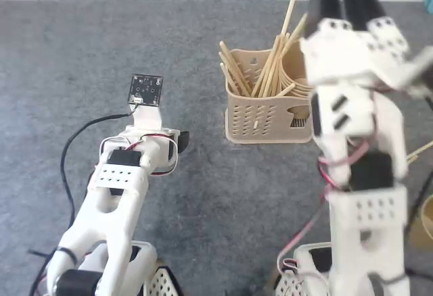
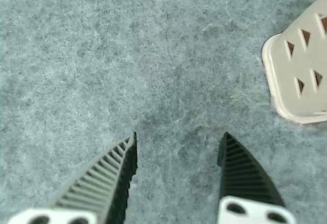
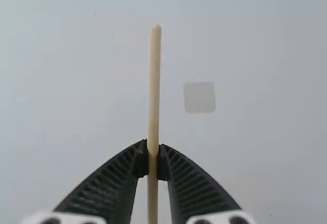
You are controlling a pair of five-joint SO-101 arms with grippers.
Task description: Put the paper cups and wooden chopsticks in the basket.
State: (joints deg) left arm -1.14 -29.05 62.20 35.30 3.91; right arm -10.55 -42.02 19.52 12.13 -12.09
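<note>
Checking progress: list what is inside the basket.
Inside the basket, a bundle of wooden chopsticks leans upright, with nested paper cups beside it. The right arm covers the basket's right side.

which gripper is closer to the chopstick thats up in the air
Right: the right gripper is shut on the wooden chopstick, raised. The left gripper is open, low over the carpet near the basket.

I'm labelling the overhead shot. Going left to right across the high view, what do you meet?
Left arm → basket holding wooden chopsticks → right arm.
</note>
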